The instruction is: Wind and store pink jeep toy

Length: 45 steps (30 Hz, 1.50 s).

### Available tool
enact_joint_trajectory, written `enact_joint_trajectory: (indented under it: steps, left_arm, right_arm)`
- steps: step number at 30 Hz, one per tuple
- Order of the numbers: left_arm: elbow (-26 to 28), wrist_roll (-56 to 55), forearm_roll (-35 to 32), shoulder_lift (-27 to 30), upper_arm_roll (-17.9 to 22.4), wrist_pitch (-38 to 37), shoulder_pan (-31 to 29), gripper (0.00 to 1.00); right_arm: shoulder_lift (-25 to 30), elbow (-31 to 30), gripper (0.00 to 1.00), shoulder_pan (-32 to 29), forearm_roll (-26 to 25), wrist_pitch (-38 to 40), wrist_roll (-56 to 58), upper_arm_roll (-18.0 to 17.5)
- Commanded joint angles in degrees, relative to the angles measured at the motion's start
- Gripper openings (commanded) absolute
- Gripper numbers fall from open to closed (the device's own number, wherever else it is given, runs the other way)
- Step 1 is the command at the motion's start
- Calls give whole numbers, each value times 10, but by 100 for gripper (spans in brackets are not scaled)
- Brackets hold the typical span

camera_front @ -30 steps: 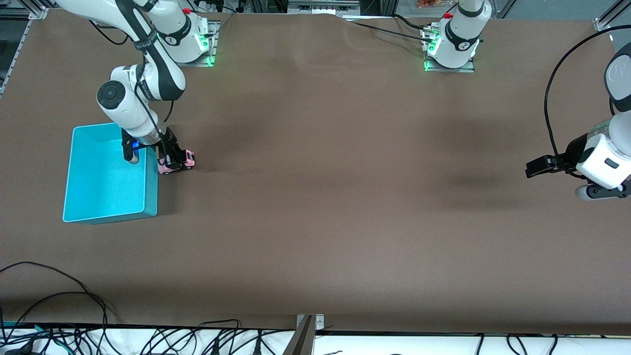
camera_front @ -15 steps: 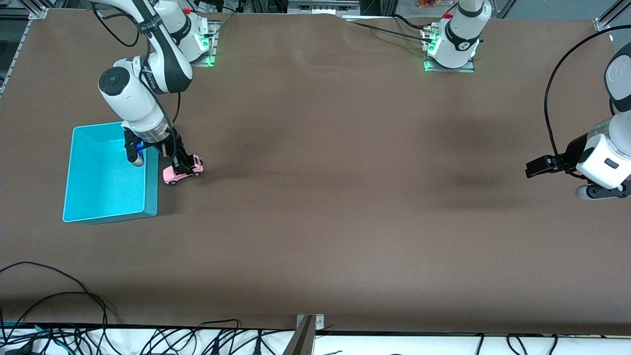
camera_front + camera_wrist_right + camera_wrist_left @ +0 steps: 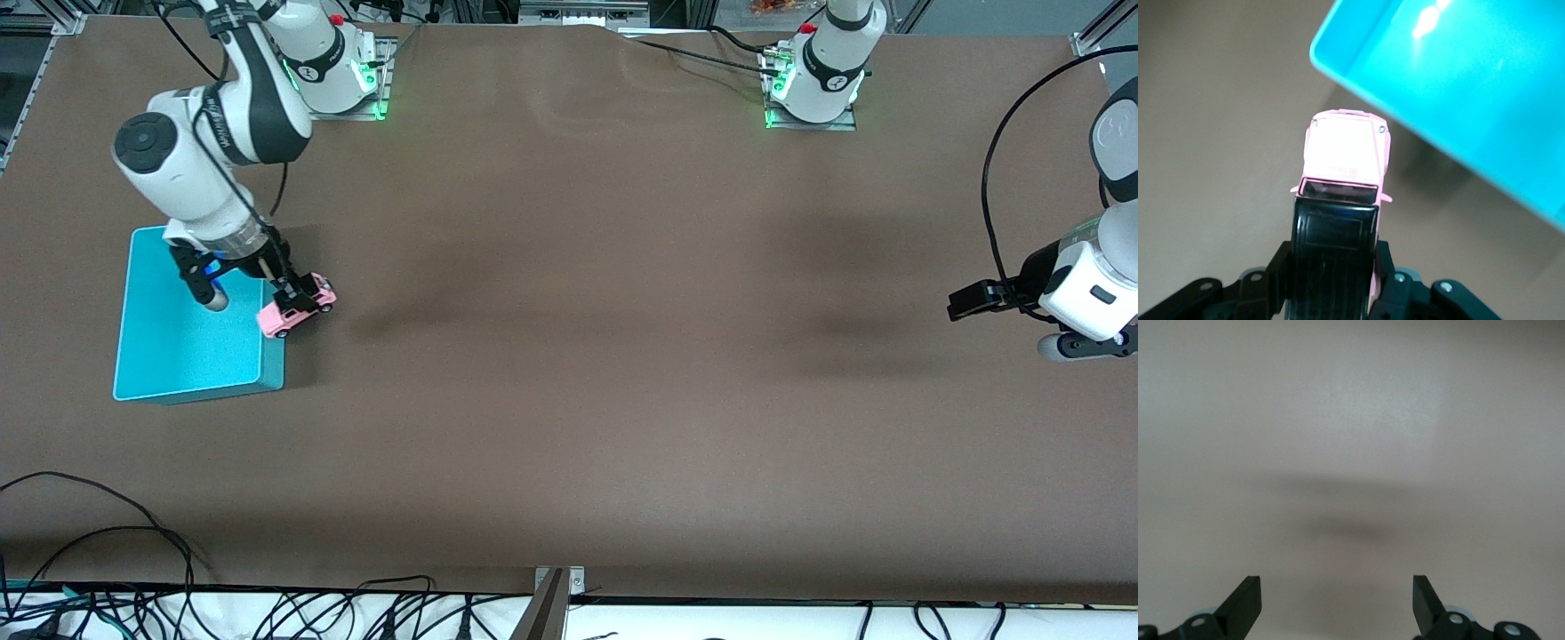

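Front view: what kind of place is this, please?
Probably a robotics lab workbench: two arm bases bolted to a brown table, loose cables along its edge, and a right end effector holding a pink jeep toy by a turquoise bin.

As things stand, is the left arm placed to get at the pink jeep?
Probably not. The left tool waits open at its own end of the table, while the pink jeep hangs in the right tool over the turquoise bin's edge.
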State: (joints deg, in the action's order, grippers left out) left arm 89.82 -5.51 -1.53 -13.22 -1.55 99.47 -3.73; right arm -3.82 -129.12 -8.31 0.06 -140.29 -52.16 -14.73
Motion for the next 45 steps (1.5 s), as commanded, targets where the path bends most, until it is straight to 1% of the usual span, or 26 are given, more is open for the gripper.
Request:
enact_joint_trajectory:
  steps: [1,2,6,12,14,18,19,23,26,29,33,40,42,45]
  left_arm:
    - [3,6,-14,3,-2,-2,-1,100]
    - [3,6,-14,3,-2,-2,-1,100]
    - [3,6,-14,3,-2,-2,-1,100]
    - [3,6,-14,3,-2,-2,-1,100]
    - [3,6,-14,3,-2,-2,-1,100]
    - [3,6,-14,3,-2,-2,-1,100]
    - [3,6,-14,3,-2,-2,-1,100]
    - [3,6,-14,3,-2,-2,-1,100]
    - [3,6,-14,3,-2,-1,-1,100]
    - [3,6,-14,3,-2,-2,-1,100]
    - [3,6,-14,3,-2,-2,-1,100]
    - [3,6,-14,3,-2,-2,0,100]
    - [3,6,-13,3,-2,-2,0,100]
    - [3,6,-14,3,-2,-2,0,100]
  right_arm:
    - [-2,6,0,-14,-3,20,153,57]
    - [-3,6,0,-14,-3,25,195,76]
    - [-12,3,0,-14,-3,28,309,132]
    - [-42,1,0,-18,-3,27,400,165]
    - [-47,0,0,-19,-5,28,437,186]
    - [-52,-10,0,-19,-9,28,478,193]
    - [-62,-12,0,-19,-10,27,490,196]
    - [-78,-13,0,-25,-31,24,535,207]
    - [-79,-14,0,-27,-33,24,544,228]
    - [-93,-14,0,-27,-32,20,546,229]
    - [-123,-15,0,-32,-34,-10,546,231]
    - [-141,-15,0,-43,-34,-18,540,232]
    - [-146,-15,8,-43,-33,-19,538,232]
    - [-150,-15,25,-43,-33,-19,538,232]
